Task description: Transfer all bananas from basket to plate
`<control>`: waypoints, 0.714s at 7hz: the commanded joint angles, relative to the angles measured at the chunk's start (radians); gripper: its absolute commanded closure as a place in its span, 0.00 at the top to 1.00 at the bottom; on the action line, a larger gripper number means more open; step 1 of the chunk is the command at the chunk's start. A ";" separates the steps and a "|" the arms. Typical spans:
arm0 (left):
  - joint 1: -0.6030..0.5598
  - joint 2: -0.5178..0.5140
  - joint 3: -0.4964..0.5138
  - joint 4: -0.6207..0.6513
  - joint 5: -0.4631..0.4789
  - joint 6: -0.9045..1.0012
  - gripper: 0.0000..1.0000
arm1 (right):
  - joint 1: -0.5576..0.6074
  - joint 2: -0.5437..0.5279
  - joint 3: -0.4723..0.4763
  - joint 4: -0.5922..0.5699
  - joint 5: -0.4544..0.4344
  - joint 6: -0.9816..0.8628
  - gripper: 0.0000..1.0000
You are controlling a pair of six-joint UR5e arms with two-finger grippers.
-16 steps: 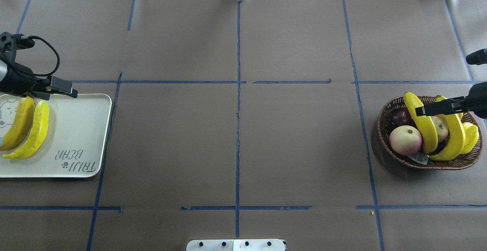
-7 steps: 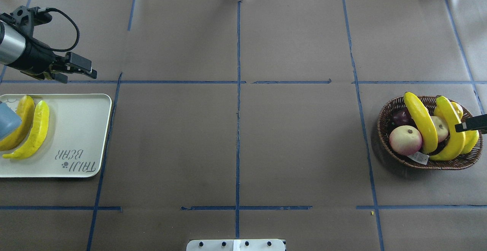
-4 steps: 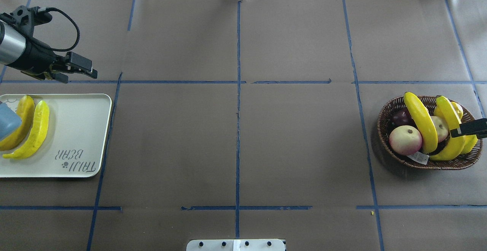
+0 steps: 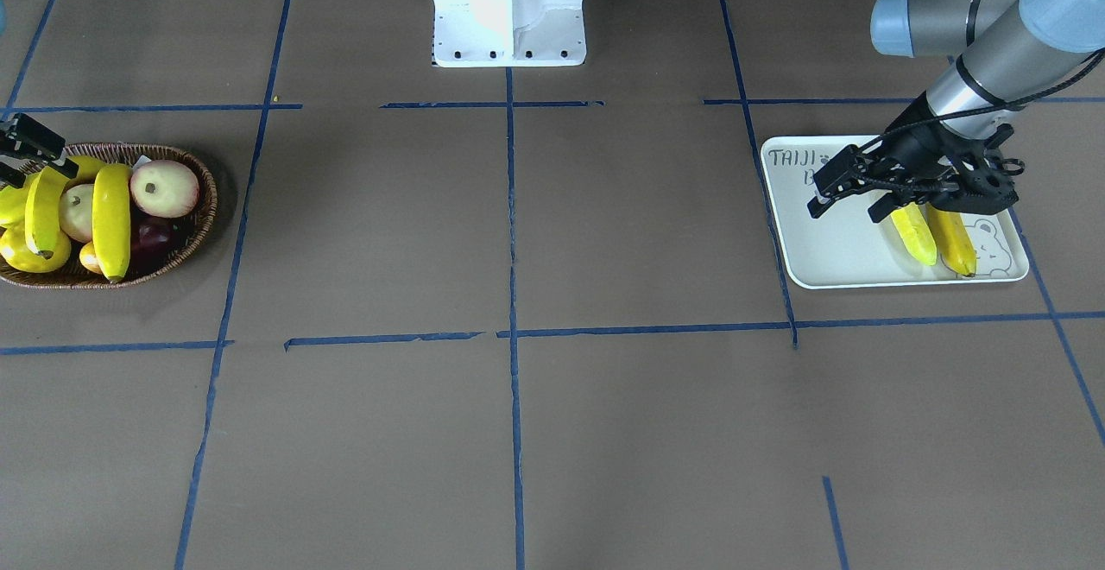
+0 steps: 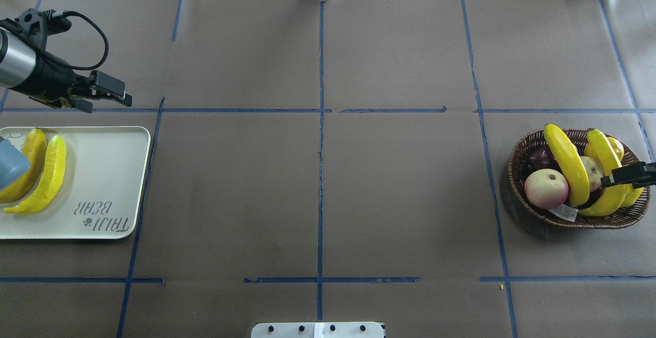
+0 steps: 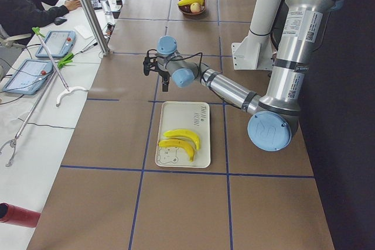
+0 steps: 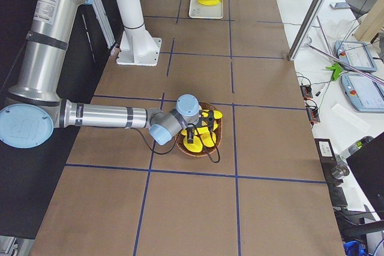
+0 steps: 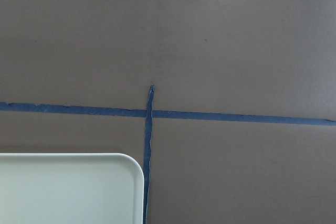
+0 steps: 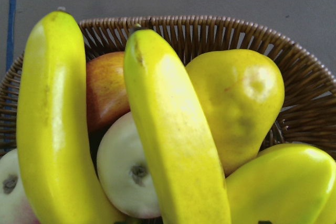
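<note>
Front-facing view: basket (image 4: 205, 207) sat at the left end of the desk (image 4: 518, 432), with two bananas (image 4: 110, 212) lying across the apples (image 4: 164, 188) in it. Right hand (image 4: 34, 166) hung over them, fingers spread, gripping nothing. Plate (image 4: 829, 250) was at the right end, plated bananas (image 4: 915, 237) side by side at its bear corner. Left hand (image 4: 816, 197) was raised beside them, fingers apart, empty. Overhead view: left hand hovered just past the plate's far edge, over bare desk near a blue tape line (image 5: 230, 110). Right hand showed only as a black tip across one basket banana. Side views: both hands were open and empty. Left wrist view: plate corner and tape crossing, no fingers in frame. Right wrist view: one banana dead centre, a second to its left, a yellow pear (image 9: 236, 103) to its right, wicker rim behind.
</note>
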 commanded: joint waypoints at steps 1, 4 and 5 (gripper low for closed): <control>0.000 -0.003 0.001 0.001 0.000 0.000 0.99 | -0.003 0.011 -0.010 0.003 0.000 -0.002 0.52; 0.000 -0.005 0.001 0.001 0.000 0.000 0.99 | -0.001 0.012 0.000 0.018 0.000 -0.002 0.02; 0.000 -0.003 0.003 0.001 0.000 0.000 0.99 | 0.002 0.012 0.001 0.038 0.003 0.002 0.01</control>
